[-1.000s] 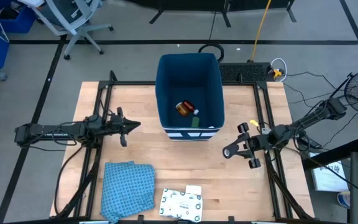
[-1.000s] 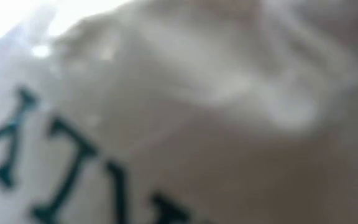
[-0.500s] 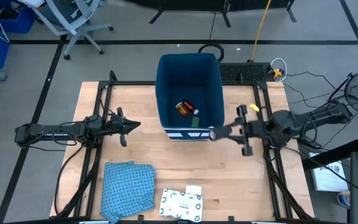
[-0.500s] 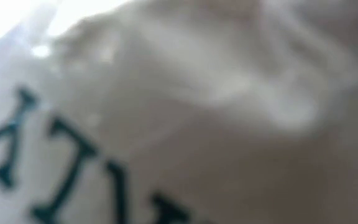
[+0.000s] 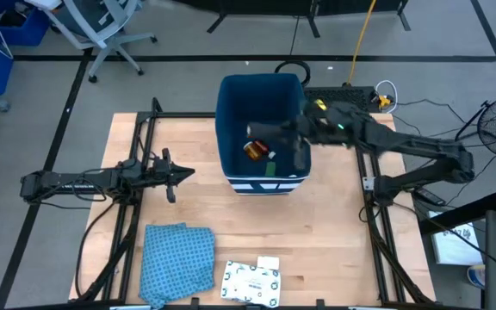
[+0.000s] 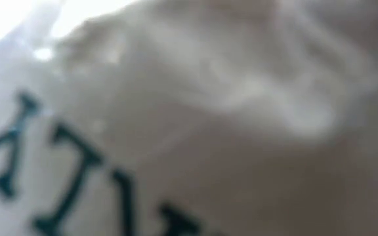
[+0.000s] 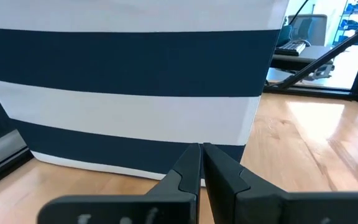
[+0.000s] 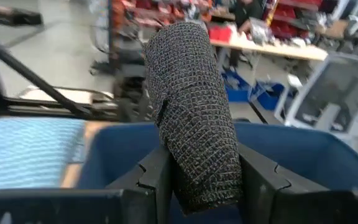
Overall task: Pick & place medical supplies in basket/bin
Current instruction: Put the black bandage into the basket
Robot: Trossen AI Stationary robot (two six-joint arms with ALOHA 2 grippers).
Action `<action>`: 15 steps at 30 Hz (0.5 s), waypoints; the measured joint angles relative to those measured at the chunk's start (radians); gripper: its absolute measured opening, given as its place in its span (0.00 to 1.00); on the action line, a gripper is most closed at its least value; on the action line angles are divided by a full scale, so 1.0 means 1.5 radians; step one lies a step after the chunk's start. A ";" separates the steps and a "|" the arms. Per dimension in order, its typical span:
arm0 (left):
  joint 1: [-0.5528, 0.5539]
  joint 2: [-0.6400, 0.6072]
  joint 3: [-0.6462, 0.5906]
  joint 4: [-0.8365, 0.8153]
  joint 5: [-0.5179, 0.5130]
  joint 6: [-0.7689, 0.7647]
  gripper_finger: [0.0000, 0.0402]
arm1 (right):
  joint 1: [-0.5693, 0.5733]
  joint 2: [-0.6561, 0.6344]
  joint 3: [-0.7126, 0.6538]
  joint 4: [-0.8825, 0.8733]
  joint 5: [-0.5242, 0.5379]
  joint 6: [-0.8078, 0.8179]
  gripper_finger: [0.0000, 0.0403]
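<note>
The dark blue bin [image 5: 293, 95] stands at the table's far middle; the left wrist view shows its white stripes [image 7: 129, 106]. On its floor lie a red-orange tube [image 5: 253, 150] and a green piece [image 5: 269, 169]. My right gripper [image 5: 265, 131] hangs over the bin's opening, shut on a black mesh roll [image 8: 194, 106]. My left gripper [image 5: 182, 175] waits left of the bin, shut and holding nothing. A white green-printed pouch [image 5: 250, 283] and a small white box [image 5: 268, 263] lie at the near edge. The pouch's print [image 6: 58, 177] fills the low view. My right gripper pinches the black mesh roll between its two fingers [image 8: 156, 177], which lie on opposite sides of its lower part [image 8: 207, 180]. The roll stands out beyond the fingertips, lifted clear above the bin's opening. The arm reaches in from the table's right side.
A blue patterned cloth [image 5: 177, 258] lies folded flat at the near left. Black frame rails [image 5: 140, 138] run along the table's left and right sides. Bare wood [image 5: 334, 250] lies between the bin and the near edge. Cables [image 5: 386, 93] sit past the far right corner.
My right arm has swung from the table's right side toward the far edge and left, rising. Its gripper has gone from beside the bin's near right corner to above the bin's opening. The left arm and the items on the table have kept still.
</note>
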 joint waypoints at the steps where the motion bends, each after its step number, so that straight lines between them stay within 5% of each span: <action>1: 0.000 0.000 0.000 0.000 0.000 0.000 0.05 | -0.015 0.021 0.014 -0.004 -0.002 -0.005 0.31; 15: 0.000 0.000 0.000 0.004 0.000 0.004 0.05 | -0.099 0.266 0.074 -0.054 -0.002 -0.079 0.31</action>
